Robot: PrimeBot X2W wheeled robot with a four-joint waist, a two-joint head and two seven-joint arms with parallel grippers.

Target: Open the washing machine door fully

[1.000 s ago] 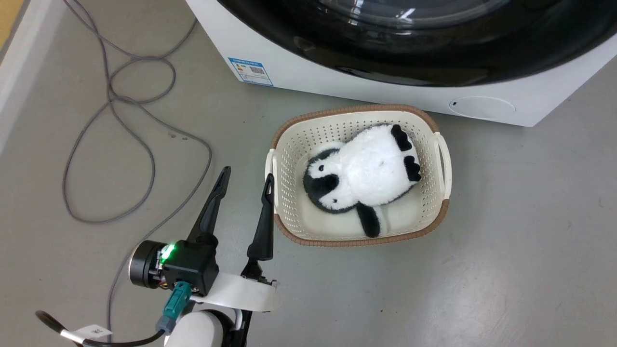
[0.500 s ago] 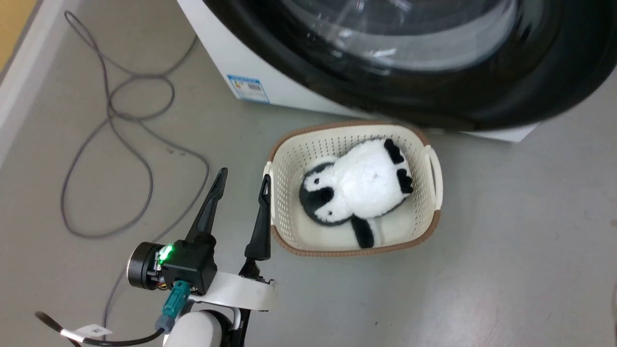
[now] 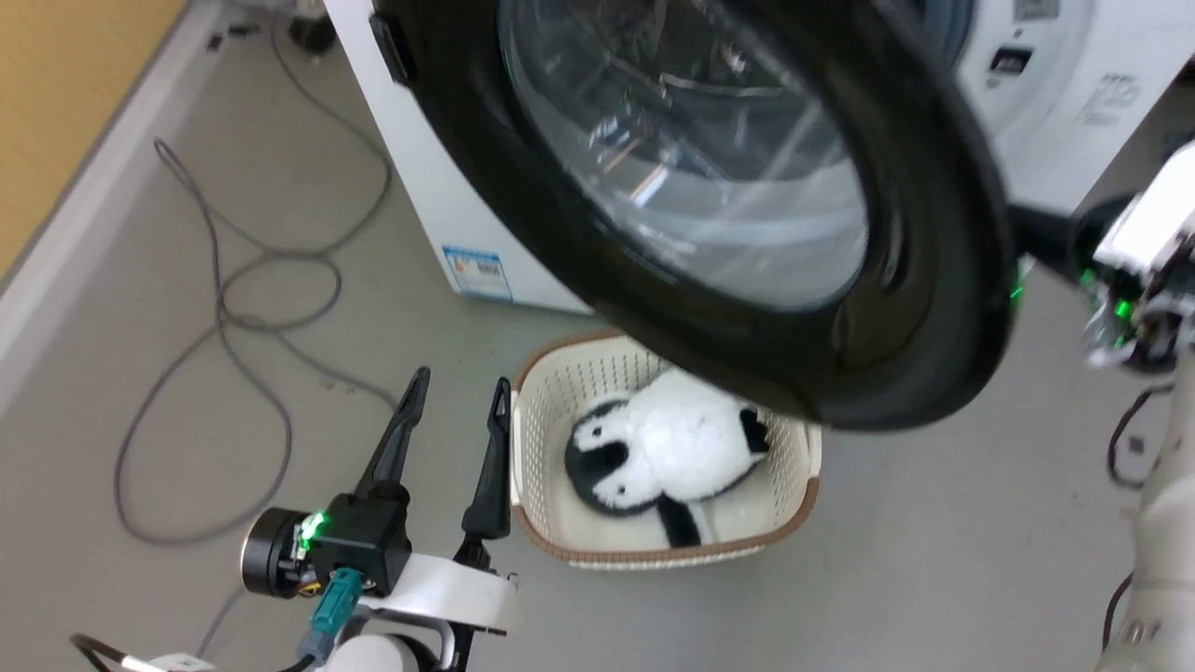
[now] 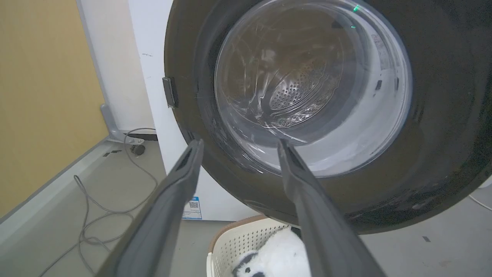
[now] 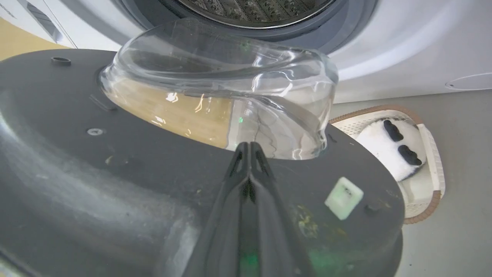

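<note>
Low on washing machine (image 3: 428, 210): blue sticker (image 3: 477, 273), unreadable. Left tool (image 3: 463, 379) wide; right tool (image 5: 250, 145) pinched together.

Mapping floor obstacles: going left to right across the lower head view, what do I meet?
Grey cable → left gripper → laundry basket holding the plush penguin → right arm at the edge.

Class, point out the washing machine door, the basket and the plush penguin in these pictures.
washing machine door (image 3: 934, 280): head view, on its glossy black rim.
basket (image 3: 537, 448): head view, on its perforated left wall.
plush penguin (image 3: 681, 439): head view, on its white belly.
</note>
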